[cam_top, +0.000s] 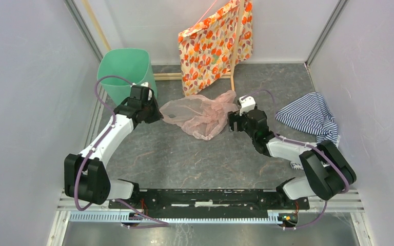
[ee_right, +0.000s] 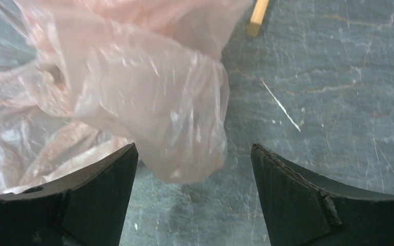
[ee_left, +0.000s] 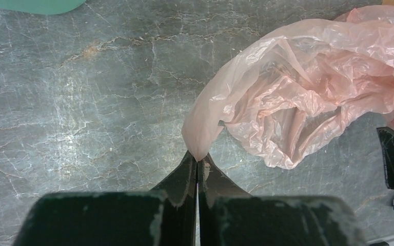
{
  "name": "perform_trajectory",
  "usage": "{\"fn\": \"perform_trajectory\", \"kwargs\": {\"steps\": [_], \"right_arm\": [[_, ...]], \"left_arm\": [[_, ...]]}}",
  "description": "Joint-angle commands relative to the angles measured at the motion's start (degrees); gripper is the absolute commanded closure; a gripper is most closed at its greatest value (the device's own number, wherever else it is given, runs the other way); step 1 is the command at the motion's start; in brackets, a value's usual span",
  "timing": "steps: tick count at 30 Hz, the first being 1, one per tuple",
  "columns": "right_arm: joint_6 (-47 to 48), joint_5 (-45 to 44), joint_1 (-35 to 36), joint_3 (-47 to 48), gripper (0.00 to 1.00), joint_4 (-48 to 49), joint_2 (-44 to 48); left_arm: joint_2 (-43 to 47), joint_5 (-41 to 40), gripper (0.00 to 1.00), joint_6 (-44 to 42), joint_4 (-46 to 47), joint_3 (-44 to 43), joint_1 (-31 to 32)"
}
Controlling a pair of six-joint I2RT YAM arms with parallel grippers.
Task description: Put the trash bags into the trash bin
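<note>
- Lower part of the overhead view: both arms reach up from the near edge of the table (cam_top: 184,159) toward the middle.
- The left gripper (ee_left: 197,160) is pressed together, pinching a thin tip of the pink bag (cam_top: 200,115) at the bag's left end.
- The right gripper (ee_right: 194,151) is spread wide at the bag's right end. In its wrist view a loose fold of the film hangs between the fingers, and neither finger is closed on it.
- The pink bag lies crumpled on the table in the centre of the frame, between the two grippers.
- A striped cloth (cam_top: 308,115) lies at the right, apart from the bag.
- The bin (cam_top: 125,69) is in the upper left, just behind the left gripper.
- A floral bag (cam_top: 215,48) hangs at the top centre.
</note>
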State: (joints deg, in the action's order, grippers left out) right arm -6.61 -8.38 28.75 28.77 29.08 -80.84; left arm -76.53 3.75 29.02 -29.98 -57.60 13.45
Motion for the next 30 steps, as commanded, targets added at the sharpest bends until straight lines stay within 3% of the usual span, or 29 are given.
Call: {"fn": "perform_trajectory", "kwargs": {"steps": [1, 5, 7, 9, 11, 13, 15, 18, 20, 22, 25, 27, 30], "right_arm": [[-0.5, 2.9, 0.1, 5.0, 0.13, 4.3, -0.7], [-1.1, 2.8, 0.3, 7.8, 0.18, 1.8, -2.3], [-1.0, 1.9, 0.4, 10.4, 0.29, -1.2, -3.7], [-1.7, 0.7, 0.4, 12.4, 0.52, -6.0, -3.6], [-3.1, -0.7, 0.5, 13.8, 0.85, -11.7, -1.7], [-5.1, -2.2, 0.8, 15.6, 1.0, -18.3, 1.7], [-5.2, -1.9, 0.8, 22.8, 1.0, -27.6, 5.2], [-2.4, -1.8, 2.0, 44.7, 1.0, -38.7, 11.1], [-0.3, -1.6, 4.3, 57.7, 1.0, -41.0, 14.3], [0.8, -0.1, 6.2, 64.3, 1.0, -39.7, 18.0], [-0.4, 0.2, 6.6, 56.4, 1.0, -34.7, 26.2], [-2.2, -1.7, 6.6, 41.7, 1.0, -32.1, 30.7], [-6.0, -4.0, 6.6, 20.5, 1.0, -32.4, 27.0]], "left_arm": [[-0.4, 1.8, 0.98, -2.6, 1.4, -2.7, -0.4], [-0.2, 2.5, 0.98, -2.5, 1.4, -2.9, -0.4], [0.1, 2.6, 0.98, -2.6, 1.3, -3.0, -0.4], [0.4, 2.8, 0.98, -2.6, 1.0, -3.0, -0.4], [0.9, 4.0, 0.98, -2.6, 1.0, -2.9, -0.3], [1.4, 6.2, 0.98, -2.6, 0.9, -3.2, 0.4], [1.5, 8.1, 0.98, -3.0, 0.2, -6.5, 3.1], [1.3, 4.6, 0.98, -4.6, -5.1, -26.3, 14.0], [1.8, -2.5, 0.98, -6.1, -6.0, -40.7, 22.6], [3.2, -6.5, 0.98, -7.7, -3.4, -49.3, 28.8], [8.6, -9.8, 0.98, -10.6, 4.9, -44.2, 32.2], [10.2, -13.8, 0.98, -12.5, 6.9, -35.5, 32.2], [6.4, -20.1, 0.98, -11.3, 5.4, -20.7, 32.3]]}}
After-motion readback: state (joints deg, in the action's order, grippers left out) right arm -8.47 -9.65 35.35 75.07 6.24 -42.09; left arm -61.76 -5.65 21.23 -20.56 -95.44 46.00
